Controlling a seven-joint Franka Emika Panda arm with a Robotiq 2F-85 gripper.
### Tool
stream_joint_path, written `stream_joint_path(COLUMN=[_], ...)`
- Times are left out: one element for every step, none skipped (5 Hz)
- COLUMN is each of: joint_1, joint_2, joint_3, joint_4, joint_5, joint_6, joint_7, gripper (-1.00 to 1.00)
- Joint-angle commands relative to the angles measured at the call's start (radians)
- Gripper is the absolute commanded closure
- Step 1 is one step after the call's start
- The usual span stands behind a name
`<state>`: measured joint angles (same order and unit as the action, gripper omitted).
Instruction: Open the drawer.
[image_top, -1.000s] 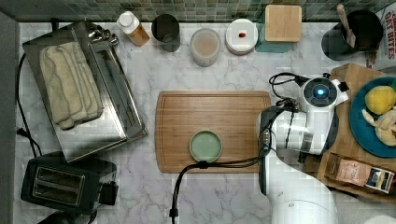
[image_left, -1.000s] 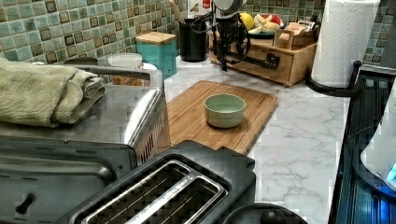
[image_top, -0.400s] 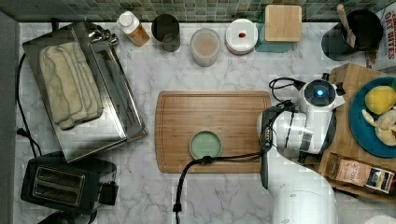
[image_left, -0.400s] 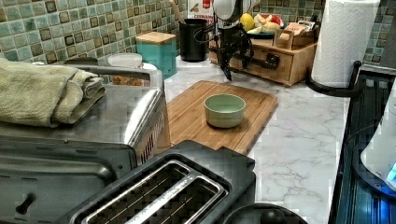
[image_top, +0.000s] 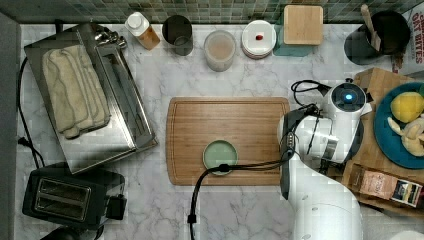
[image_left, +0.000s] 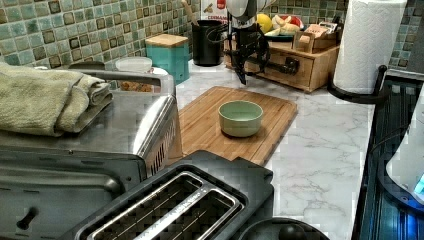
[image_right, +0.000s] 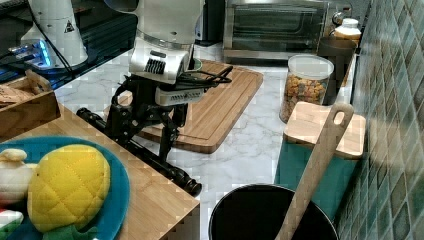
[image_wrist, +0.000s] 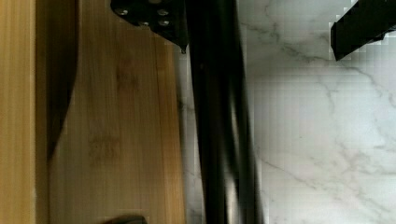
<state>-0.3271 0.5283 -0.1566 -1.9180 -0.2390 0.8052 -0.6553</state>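
Overhead first: the white robot arm (image_top: 320, 200) reaches across the grey-veined marble counter (image_top: 150, 200) to the light-wood box drawer (image_top: 372, 80) at the top view's right. The drawer carries a teal plate (image_top: 400, 145) of toy fruit. The flat brown cutting board (image_top: 230, 135) with its pale green bowl (image_top: 220, 155) lies beside the arm, apart from the job.

Seen from the left view, the black two-fingered gripper (image_left: 245, 67) hangs pointing down in front of the drawer (image_left: 300, 70), level with the long black metal bar handle (image_left: 272, 62). That height probably suits a sideways pull. The drawer front looks flush with its box, so I judge nothing has opened yet.

Across in the right view, the gripper (image_right: 141, 145) stands spread, one finger on each side of the handle (image_right: 167, 170). The bar runs between them just off the drawer's (image_right: 155, 205) edge.

Close up, the wrist view shows why: the handle (image_wrist: 219, 130) passes between the two fingers (image_wrist: 154, 18), with clear marble on one side and the wooden drawer face (image_wrist: 121, 130) on the other. The jaws are released and straddle the bar without pinching it. The likely next need is to clamp, then draw away from the box.
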Motion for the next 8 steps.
stream_joint_path(joint_1=[0.098, 0.155, 0.195, 0.232, 0.251, 0.259, 0.27, 0.294], joint_2=[-0.037, -0.058, -0.057, -0.052, -0.049, -0.063, -0.065, -0.063], joint_3=[0.151, 0.16, 0.182, 0.209, 0.236, 0.263, 0.276, 0.271], joint_4=[0.08, 0.056, 0.061, 0.071, 0.087, 0.085, 0.091, 0.106], joint_5=[0.069, 0.042, 0.03, 0.016, 0.022, 0.031, 0.048, 0.041], joint_6=[-0.009, 0.003, 0.015, 0.024, -0.005, -0.026, -0.027, -0.011], joint_7=[0.007, 0.099, 0.175, 0.247, 0.291, 0.313, 0.316, 0.38], gripper=[-1.0, -1.0, -1.0, -1.0, -1.0, -1.0, -1.0, -1.0])
